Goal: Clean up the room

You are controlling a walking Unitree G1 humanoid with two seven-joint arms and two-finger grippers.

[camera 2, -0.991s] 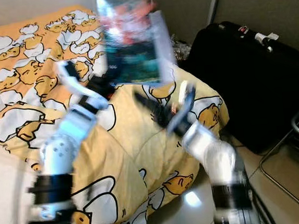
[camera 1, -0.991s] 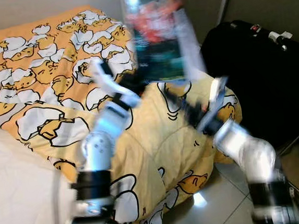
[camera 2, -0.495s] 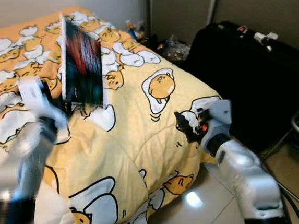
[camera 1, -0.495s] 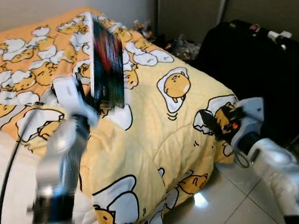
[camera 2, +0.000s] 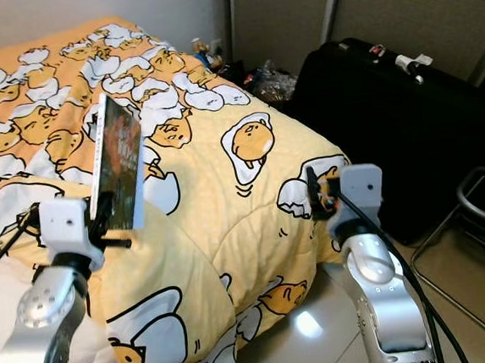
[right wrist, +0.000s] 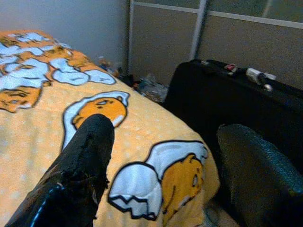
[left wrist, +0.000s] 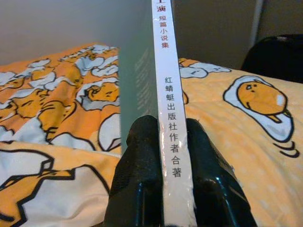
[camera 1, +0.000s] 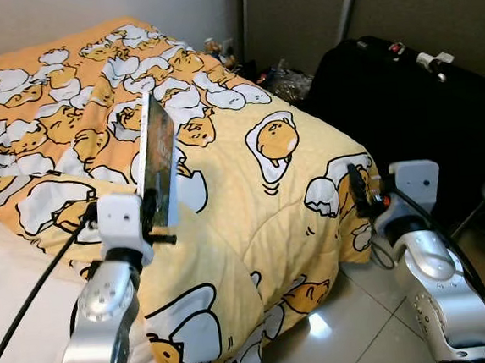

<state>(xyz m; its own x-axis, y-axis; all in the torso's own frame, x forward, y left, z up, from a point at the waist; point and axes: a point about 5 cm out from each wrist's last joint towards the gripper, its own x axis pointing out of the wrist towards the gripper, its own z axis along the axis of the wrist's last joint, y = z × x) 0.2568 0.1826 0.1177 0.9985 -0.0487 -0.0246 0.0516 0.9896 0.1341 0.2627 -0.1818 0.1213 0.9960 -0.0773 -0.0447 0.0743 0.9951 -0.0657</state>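
Book [camera 1: 159, 159] position is edge-on and upright above the bed [camera 1: 252, 189], clamped at its lower edge by the left end effector [left wrist: 163, 156]. In the left wrist view, the white spine with printed characters is seen pinched between the two black fingers [left wrist: 137, 165]. Half a second ago the book was held higher and blurred; one second ago it was raised cover-forward near the middle of the scene. It is now held lower, close over the yellow egg-patterned duvet [camera 2: 228, 208] on the robot's left side. The right end effector [camera 1: 358, 190] is positioned at the duvet's corner, beside the black suitcase [camera 2: 391, 126]; its fingers [right wrist: 87, 161] are spread apart and nothing is gripped. It has been withdrawn from the central position seen one second ago.
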